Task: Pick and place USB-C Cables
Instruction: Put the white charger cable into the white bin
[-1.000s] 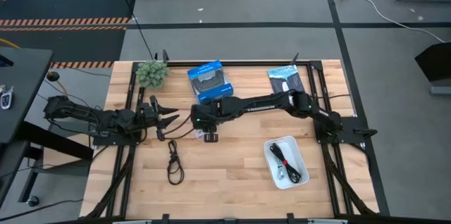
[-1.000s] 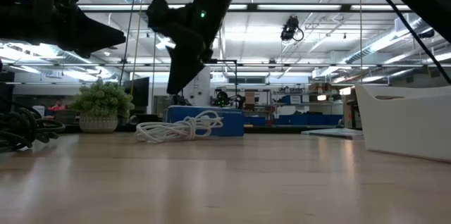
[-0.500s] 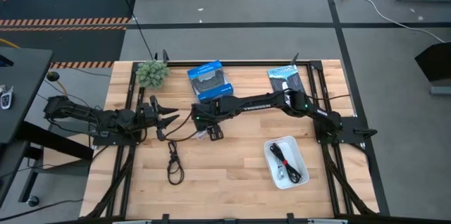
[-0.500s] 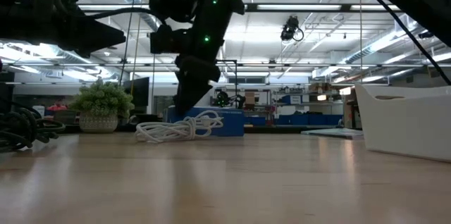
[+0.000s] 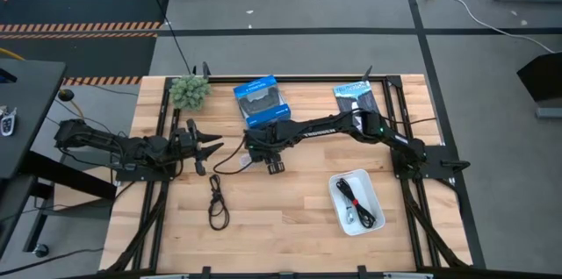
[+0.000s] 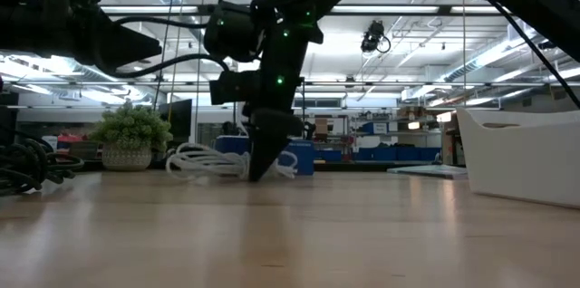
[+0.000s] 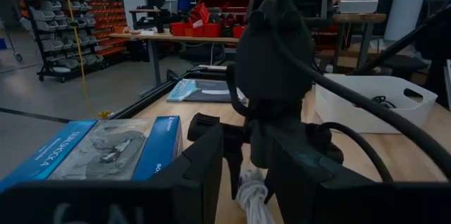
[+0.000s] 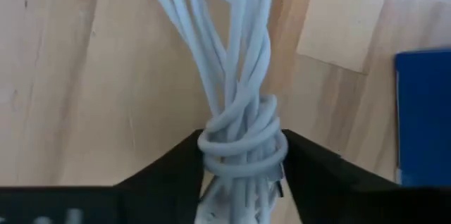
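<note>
The white cable [image 8: 225, 55] lies bundled on the table in front of the blue box, and my right gripper [image 8: 242, 157] is down on it, shut on its wrapped part. In the low view the right gripper [image 6: 258, 172] stands tip-down at the table with the white cable [image 6: 204, 163] beside it. My left gripper [image 5: 213, 146] waits open, just left of it, above the table. The dark loop cable [image 5: 217, 204] lies flat nearer the front edge. The black cable with a red tie [image 5: 351, 198] and the silvery-grey one [image 5: 349, 218] lie in the white tray [image 5: 335, 193]. My right gripper pinches the white cable between its two fingers [image 8: 176, 171] at the part where the turns are wound round the bundle [image 8: 243, 136]. The fingers come from above, pointing down. The loose loops [image 8: 211, 34] spread out beyond the fingers on the table.
The blue box [image 5: 260, 99] sits just behind the right gripper, a potted plant [image 5: 189, 91] at the far left corner, and a black-and-white packet [image 5: 356, 96] at the far right. Bare wood lies between the dark loop and the tray.
My right gripper has come down from above the table until its tips are at the tabletop on the white cable, shifting slightly toward the table's right. The cable's loops have shifted and spread a little. The left arm has kept still.
</note>
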